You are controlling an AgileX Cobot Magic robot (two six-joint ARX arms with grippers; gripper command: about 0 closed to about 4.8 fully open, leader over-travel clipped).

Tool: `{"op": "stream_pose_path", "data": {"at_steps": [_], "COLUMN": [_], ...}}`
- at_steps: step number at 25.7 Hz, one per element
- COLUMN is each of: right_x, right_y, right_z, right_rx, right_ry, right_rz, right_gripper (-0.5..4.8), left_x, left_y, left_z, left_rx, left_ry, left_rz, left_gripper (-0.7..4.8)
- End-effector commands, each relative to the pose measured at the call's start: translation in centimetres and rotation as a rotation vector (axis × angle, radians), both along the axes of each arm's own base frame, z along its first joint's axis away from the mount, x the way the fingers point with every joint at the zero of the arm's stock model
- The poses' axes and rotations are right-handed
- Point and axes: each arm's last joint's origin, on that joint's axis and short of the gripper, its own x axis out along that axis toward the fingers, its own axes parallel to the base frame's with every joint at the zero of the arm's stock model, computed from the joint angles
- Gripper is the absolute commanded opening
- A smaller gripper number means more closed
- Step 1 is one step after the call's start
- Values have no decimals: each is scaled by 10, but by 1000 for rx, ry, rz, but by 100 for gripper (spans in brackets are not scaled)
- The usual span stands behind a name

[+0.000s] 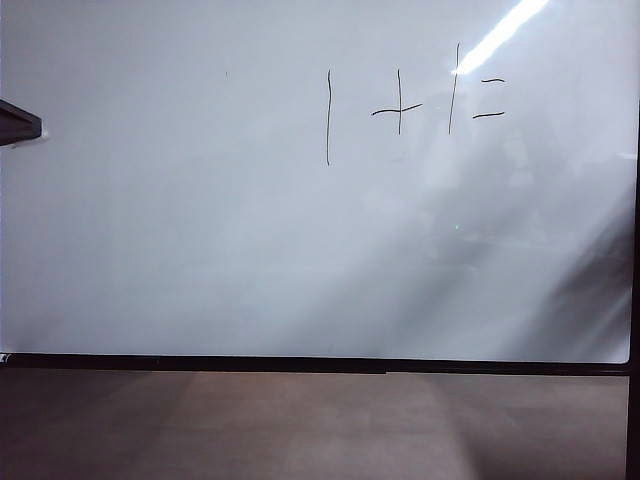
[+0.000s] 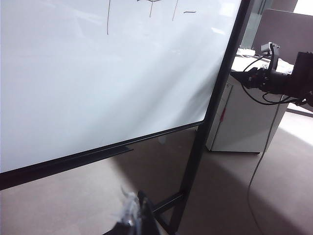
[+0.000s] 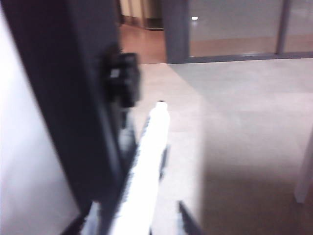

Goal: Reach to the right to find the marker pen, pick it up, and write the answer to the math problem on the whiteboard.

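Observation:
The whiteboard (image 1: pixel 200 230) fills the exterior view. The math problem (image 1: pixel 400 100) is written in thin black strokes at its upper right and reads one plus one equals. The tip of my left gripper shows in that view. In the right wrist view the marker pen (image 3: pixel 151 147) is a bright, blurred stick beside the board's black frame (image 3: pixel 63 98). My right gripper (image 3: pixel 139 210) is open around it. One finger (image 3: pixel 188 218) stands clear of the pen. My left gripper (image 2: pixel 136 208) hangs low in front of the board's stand, its fingertips together and empty.
My right arm (image 2: pixel 283 81), black with a looped cable, reaches in past the board's right edge. A white cabinet (image 2: pixel 244 117) stands behind it. The board's black stand leg (image 2: pixel 195 161) runs down to the brown floor (image 1: pixel 300 430). The dark tip of my left gripper pokes in at the exterior view's left edge.

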Motion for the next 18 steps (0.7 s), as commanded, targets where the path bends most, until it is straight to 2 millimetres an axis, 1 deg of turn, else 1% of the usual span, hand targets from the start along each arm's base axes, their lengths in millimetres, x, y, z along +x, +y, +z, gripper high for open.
{"op": "stream_pose_path", "data": {"at_steps": [1,2,3,4,6,8,10,12,13,14,15,16,18], "right_x": [1,1,1,1,1,1,0,-4,-9,-22,-35,-47,-70], "right_y": [-1,-1,-1,-1,-1,-1,-2,-10,-17,-27,-31,-32,-24], "right_z": [3,3,3,3,4,4,6,13,19,36,51,65,88], "right_rx": [-9,-9,-9,-10,-13,-13,-16,-4,-3,41,51,41,40], "right_ry": [-17,-17,-17,-17,-19,-19,-33,-76,-94,-139,-191,-233,-286], "right_rz": [-9,-10,-13,-13,-13,-13,-31,-127,-177,-257,-287,-324,-362], "right_gripper": [147,144,118,76,41,-8,-8,-8,-8,-8,-8,-8,-8], "left_x": [0,0,0,0,0,0,0,0,0,0,0,0,0], "left_y": [0,0,0,0,0,0,0,0,0,0,0,0,0], "left_z": [1,1,1,1,1,1,1,1,1,1,1,1,1], "left_rx": [-1,-1,-1,-1,-1,-1,-1,-1,0,-1,0,-1,-1], "left_ry": [-12,-12,-12,-12,-12,-12,-12,-12,-11,-12,-11,-12,-12], "left_rz": [0,0,0,0,0,0,0,0,0,0,0,1,1], "left_gripper": [-5,-5,-4,-5,-5,-5,-5,-5,-4,-5,-5,-5,-5]}}
